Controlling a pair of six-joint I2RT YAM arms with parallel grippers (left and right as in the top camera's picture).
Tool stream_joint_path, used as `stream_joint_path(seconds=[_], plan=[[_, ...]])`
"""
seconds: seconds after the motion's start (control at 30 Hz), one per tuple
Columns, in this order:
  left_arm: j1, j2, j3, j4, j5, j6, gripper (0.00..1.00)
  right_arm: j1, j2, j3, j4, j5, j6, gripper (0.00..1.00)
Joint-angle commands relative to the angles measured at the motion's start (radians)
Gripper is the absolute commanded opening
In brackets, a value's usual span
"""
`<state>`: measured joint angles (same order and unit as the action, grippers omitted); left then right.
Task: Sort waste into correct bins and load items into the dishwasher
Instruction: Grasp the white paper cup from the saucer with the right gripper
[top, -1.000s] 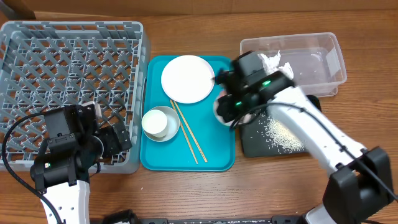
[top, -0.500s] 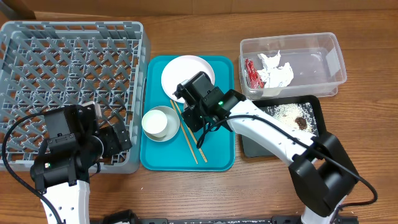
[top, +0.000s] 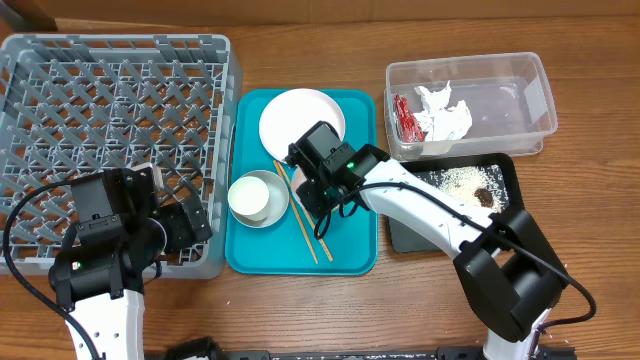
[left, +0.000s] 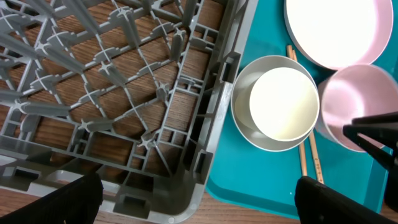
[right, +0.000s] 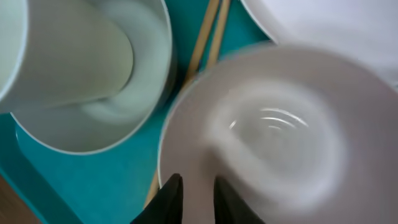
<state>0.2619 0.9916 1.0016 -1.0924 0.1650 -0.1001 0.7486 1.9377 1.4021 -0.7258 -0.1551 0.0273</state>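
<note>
Two fingers of my right pincer (right: 193, 190) are opening at the rim of the pink bowl (left: 345, 106), letting it go on the teal tray (top: 250, 250). Directly beneath the pincer lie the chopsticks (right: 200, 34). To its left sits the white bowl (left: 244, 118) with the cup (left: 283, 102) inside, and just beyond it is the plate (top: 300, 120) (partly hidden by my wrist). My left pincer (left: 199, 205) is spread wide and empty above the rack (top: 120, 42) corner.

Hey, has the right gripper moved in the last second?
Yes. The right gripper has swung left, from the edge by the black tray to over the middle of the teal tray, above the chopsticks, releasing the pink bowl.
</note>
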Motion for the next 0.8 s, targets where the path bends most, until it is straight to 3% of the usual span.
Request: stream_joint_path(seconds=[0.0, 0.2, 0.27, 0.37, 0.6, 0.77], plan=[[0.003, 0.002, 0.022, 0.003, 0.012, 0.014, 1.00, 0.002, -0.046, 0.087, -0.029, 0.003, 0.023, 0.24], [0.003, 0.002, 0.022, 0.005, 0.012, 0.015, 1.00, 0.004, -0.053, 0.207, -0.053, -0.155, 0.084, 0.34], [0.003, 0.002, 0.022, 0.005, 0.012, 0.014, 1.00, 0.010, -0.052, 0.208, -0.027, -0.161, 0.122, 0.41], [0.003, 0.002, 0.022, 0.005, 0.012, 0.014, 1.00, 0.019, -0.037, 0.208, -0.011, -0.161, 0.157, 0.44], [0.003, 0.002, 0.022, 0.005, 0.012, 0.014, 1.00, 0.059, 0.058, 0.207, 0.004, -0.150, 0.237, 0.43], [0.003, 0.002, 0.022, 0.004, 0.012, 0.014, 1.00, 0.065, 0.120, 0.207, 0.011, -0.150, 0.262, 0.33]])
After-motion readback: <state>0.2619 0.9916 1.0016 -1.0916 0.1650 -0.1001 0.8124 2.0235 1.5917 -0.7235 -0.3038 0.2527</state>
